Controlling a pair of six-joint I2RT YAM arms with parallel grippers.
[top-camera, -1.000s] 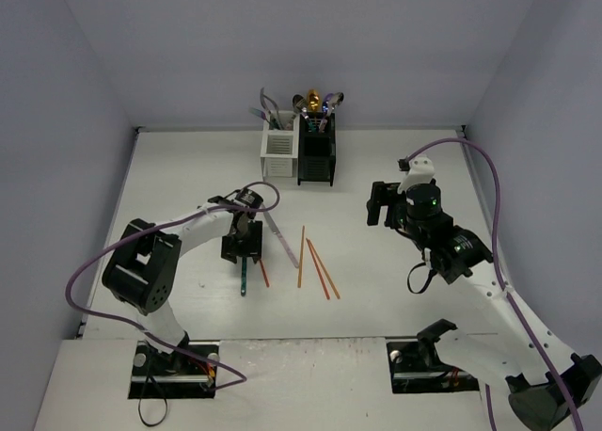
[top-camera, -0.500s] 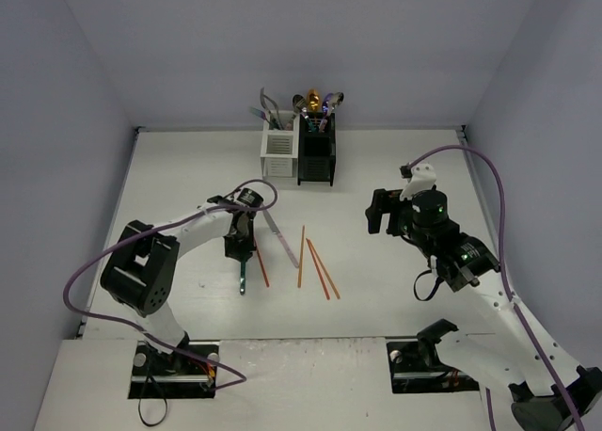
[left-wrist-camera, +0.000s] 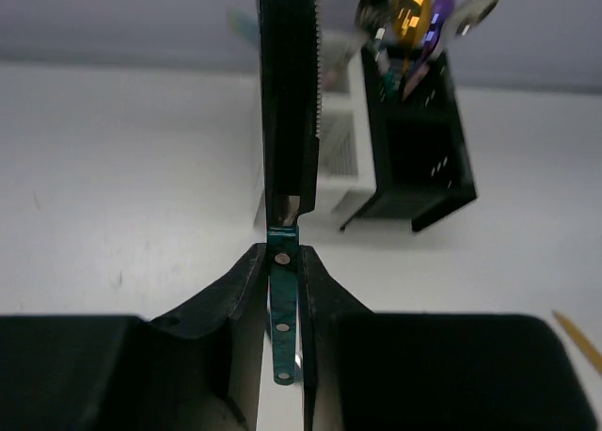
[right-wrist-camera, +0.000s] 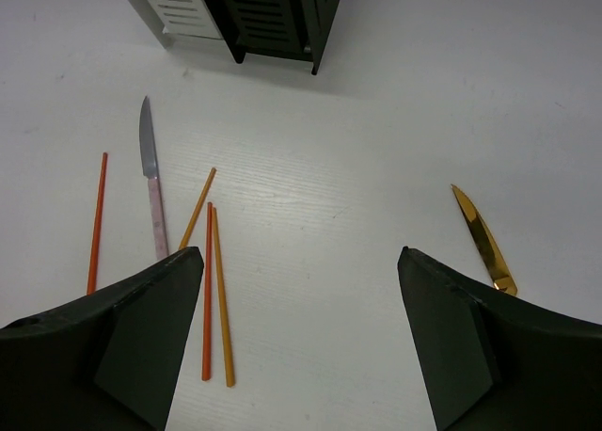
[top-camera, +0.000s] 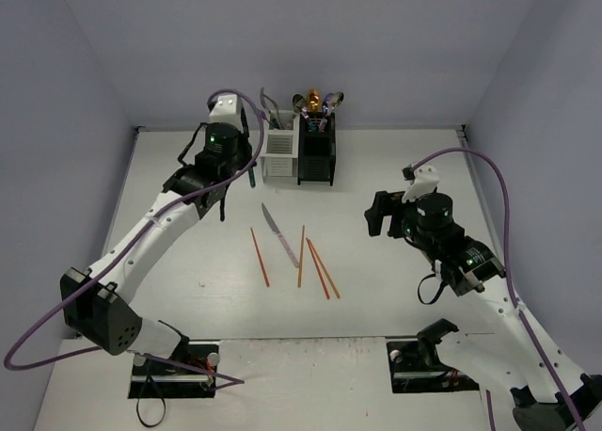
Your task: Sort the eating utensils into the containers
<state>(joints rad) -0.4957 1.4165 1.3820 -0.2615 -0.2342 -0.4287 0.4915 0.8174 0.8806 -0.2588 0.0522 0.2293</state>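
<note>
Jaws of the left gripper (top-camera: 243, 163) pinch a teal knife (top-camera: 252, 174) just left of the white caddy (top-camera: 279, 155) in the top view. At the left wrist the blade stands up before that caddy. At the right wrist the right gripper (right-wrist-camera: 301, 290) is spread, chopsticks (right-wrist-camera: 209, 280) lying in front of that caddy.

Table (right-wrist-camera: 376, 120) looks like matt white board with a faint grain. Gold knife (right-wrist-camera: 483, 238) is shiny polished metal. White caddy (left-wrist-camera: 343, 158) and black caddy (left-wrist-camera: 419, 149) look like smooth plastic. Teal handle (left-wrist-camera: 281, 327) is glossy with metal rivets. Chopsticks (right-wrist-camera: 208, 290) look smooth and matt.
</note>
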